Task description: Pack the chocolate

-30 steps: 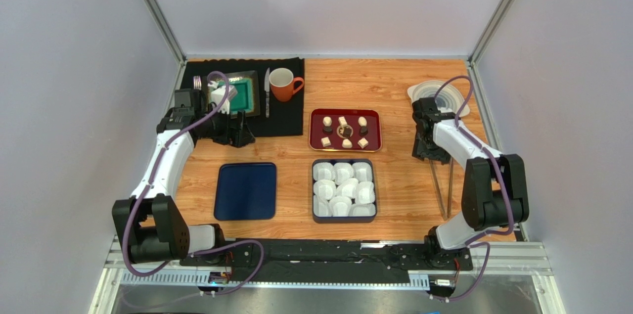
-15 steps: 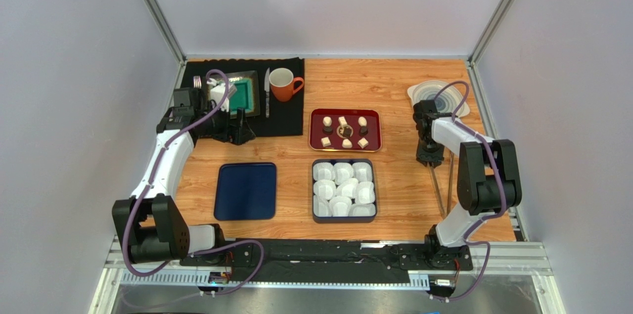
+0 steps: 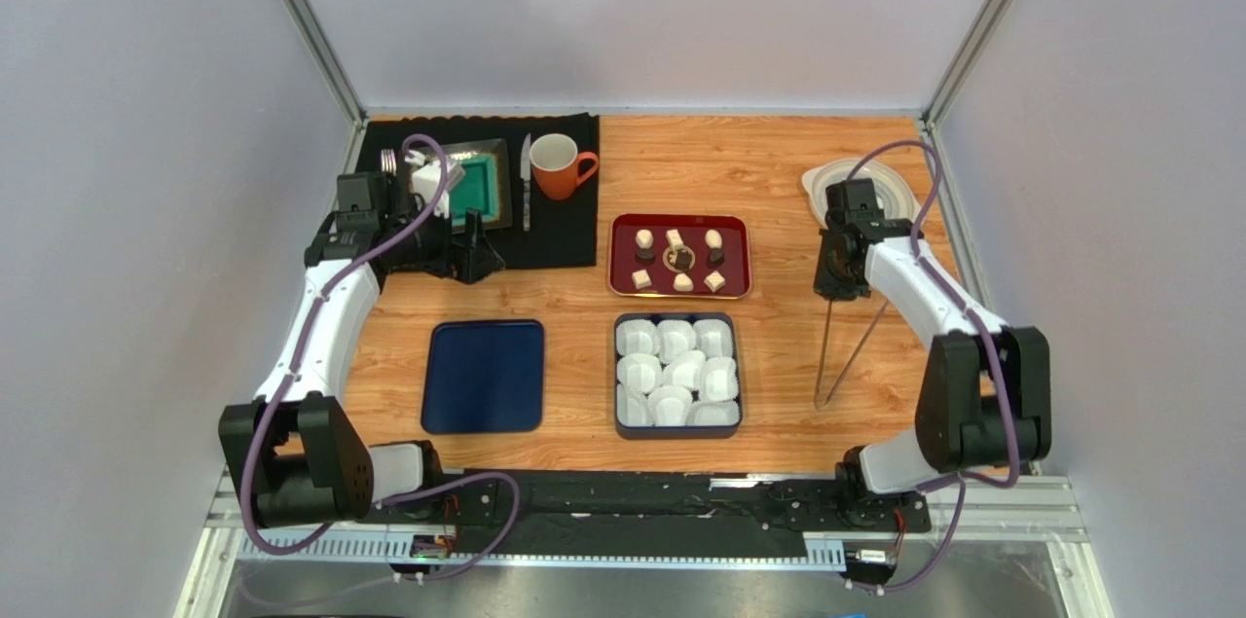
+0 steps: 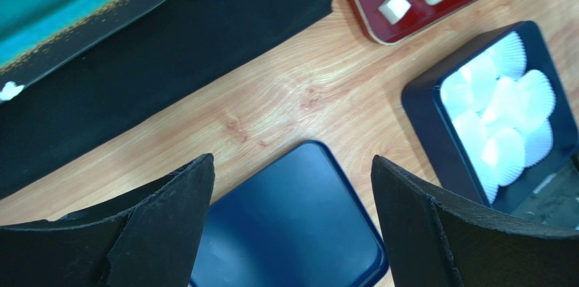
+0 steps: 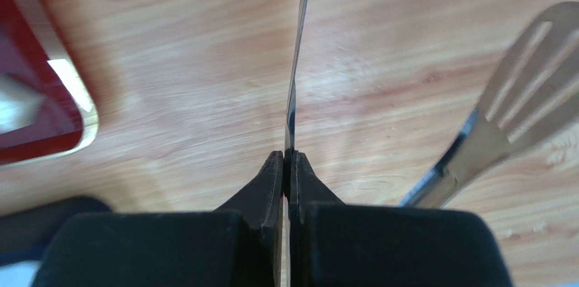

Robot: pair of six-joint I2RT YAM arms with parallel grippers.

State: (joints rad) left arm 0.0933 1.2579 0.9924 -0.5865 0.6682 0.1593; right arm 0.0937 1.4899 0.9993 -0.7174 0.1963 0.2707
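Note:
Several bite-size pieces of chocolate [image 3: 677,256], some dark and some cream, lie on a red tray [image 3: 737,277]; three cream cubes [image 4: 395,8] show in the left wrist view. My right gripper [image 3: 835,282] [image 5: 290,155] is shut on one thin arm of the metal tongs [image 3: 827,348] [image 5: 297,63], to the right of the tray. The tongs' other, slotted arm [image 5: 523,111] spreads away to the right. My left gripper [image 3: 471,256] [image 4: 292,165] stands open and holds nothing, above the front edge of the black mat.
A dark blue box [image 3: 626,421] [image 4: 435,138] filled with white paper cups sits in front of the red tray. The blue lid [image 3: 484,376] lies to its left. An orange mug [image 3: 556,166], a teal plate [image 3: 476,188] and cutlery rest on a black mat [image 3: 563,231]. A clear dish [image 3: 863,188] sits at the back right.
My right gripper has shut on one arm of the tongs and shifted them left, so they now spread in a wider V. The left arm has barely moved.

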